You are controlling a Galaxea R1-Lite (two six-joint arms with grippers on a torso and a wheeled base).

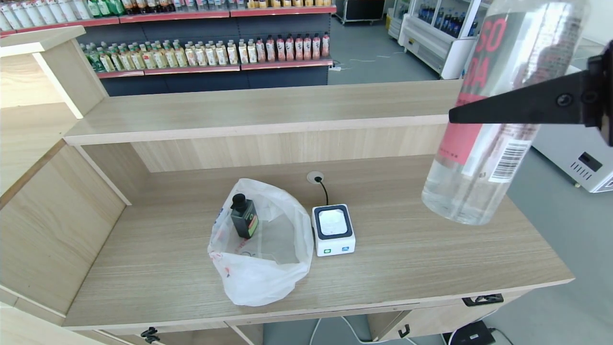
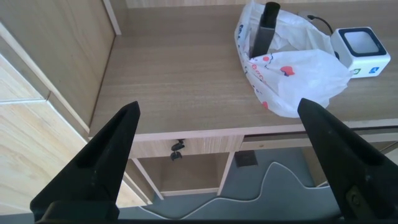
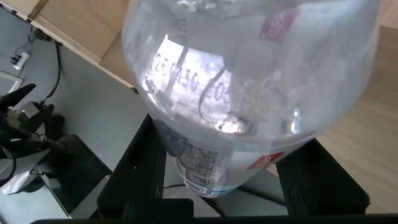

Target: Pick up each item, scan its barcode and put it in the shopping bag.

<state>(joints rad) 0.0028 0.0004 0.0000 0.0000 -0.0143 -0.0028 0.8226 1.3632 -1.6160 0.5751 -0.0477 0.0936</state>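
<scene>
Plastic soda bottle (image 1: 483, 143) is hanging tilted, high toward the right end of the worktop (image 1: 431, 258), clamped in your right gripper (image 3: 227, 186), so you are needing to turn its barcode (image 1: 510, 160) down toward the scanner (image 1: 333, 229) beside the shopping bag (image 1: 258, 268); your left gripper (image 2: 217, 109) is hovering, jaws apart.

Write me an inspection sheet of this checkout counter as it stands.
Surface: wooden counter, level, with a raised ledge behind.
Job's things: white shopping bag lying open with a dark bottle inside; scanner close beside the bag; clear bottle held in the air at the right, barcode showing.
Clutter: nothing seen.
End effectors: left end effector open, holding nothing; right end effector shut on the clear bottle.
Cables: scanner cable runs to a hole in the counter; loose cables below the counter front.
Surroundings: shelves of bottled drinks and a cooler behind.
</scene>
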